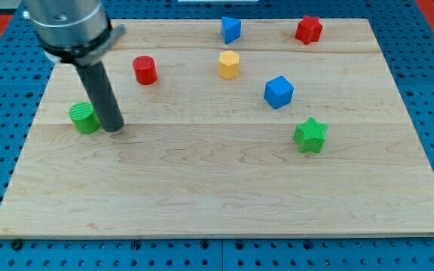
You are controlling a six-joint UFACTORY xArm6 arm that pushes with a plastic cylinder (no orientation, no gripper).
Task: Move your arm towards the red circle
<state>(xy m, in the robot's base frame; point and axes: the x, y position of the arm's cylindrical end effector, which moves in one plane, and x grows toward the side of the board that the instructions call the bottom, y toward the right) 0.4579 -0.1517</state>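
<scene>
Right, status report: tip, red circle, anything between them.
My tip down beside green circle, on its right. Red circle up and right of tip, untouched. Path between them clear.

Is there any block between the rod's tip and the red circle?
No. In the camera view, only bare board lies between my tip and the red circle.

Tip: my tip [114, 128] rested just right of the green circle [84, 117].
Red circle [145, 70]: lay apart, toward the view's top-right of the tip.

The rod [100, 90] hides the green circle's [83, 117] right edge.
</scene>
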